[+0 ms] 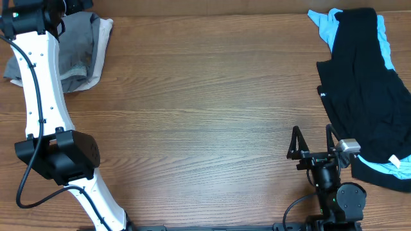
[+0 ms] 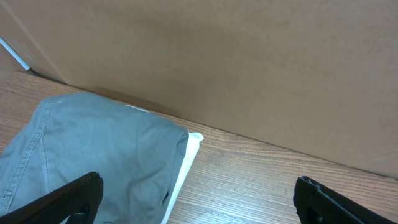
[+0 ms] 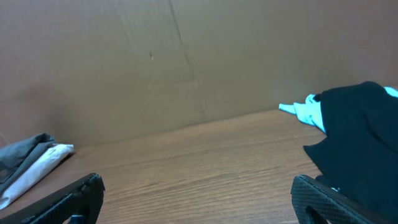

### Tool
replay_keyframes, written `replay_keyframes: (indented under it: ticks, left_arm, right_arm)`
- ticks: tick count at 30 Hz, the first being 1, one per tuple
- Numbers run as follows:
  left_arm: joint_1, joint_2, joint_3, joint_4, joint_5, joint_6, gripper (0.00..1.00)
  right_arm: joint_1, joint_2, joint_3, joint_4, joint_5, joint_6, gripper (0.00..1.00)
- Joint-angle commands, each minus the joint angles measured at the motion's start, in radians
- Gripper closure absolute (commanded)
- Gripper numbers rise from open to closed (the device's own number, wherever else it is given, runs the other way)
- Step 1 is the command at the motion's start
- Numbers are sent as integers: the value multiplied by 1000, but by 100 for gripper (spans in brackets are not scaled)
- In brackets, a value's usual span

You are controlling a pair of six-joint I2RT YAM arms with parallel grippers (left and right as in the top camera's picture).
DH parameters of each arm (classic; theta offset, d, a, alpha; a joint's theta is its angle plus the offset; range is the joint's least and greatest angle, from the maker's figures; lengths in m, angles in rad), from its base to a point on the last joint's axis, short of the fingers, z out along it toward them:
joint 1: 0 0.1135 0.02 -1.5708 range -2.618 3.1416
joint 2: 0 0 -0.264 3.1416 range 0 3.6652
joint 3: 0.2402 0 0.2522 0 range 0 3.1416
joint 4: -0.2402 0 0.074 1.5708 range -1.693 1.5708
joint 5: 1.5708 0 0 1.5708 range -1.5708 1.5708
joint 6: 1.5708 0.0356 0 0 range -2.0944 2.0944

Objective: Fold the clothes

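While my left gripper hung wide open over far-left corner of table, grey shorts lay just below, under 1 finger. Right gripper, open too, sat well apart by black garments; left arm nearer.

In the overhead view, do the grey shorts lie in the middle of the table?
No, the grey shorts lie at the far left corner of the table, partly under the left arm.
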Motion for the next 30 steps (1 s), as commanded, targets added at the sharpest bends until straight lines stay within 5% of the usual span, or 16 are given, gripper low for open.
replay_keyframes:
  ticks: [1, 30]
  left_arm:
    - [-6, 8, -3, 3, 7, -17, 0]
    - [-6, 8, -3, 3, 7, -17, 0]
  right_arm:
    - [-8, -34, -21, 12, 7, -2, 0]
    - [-8, -48, -70, -37, 18, -4, 0]
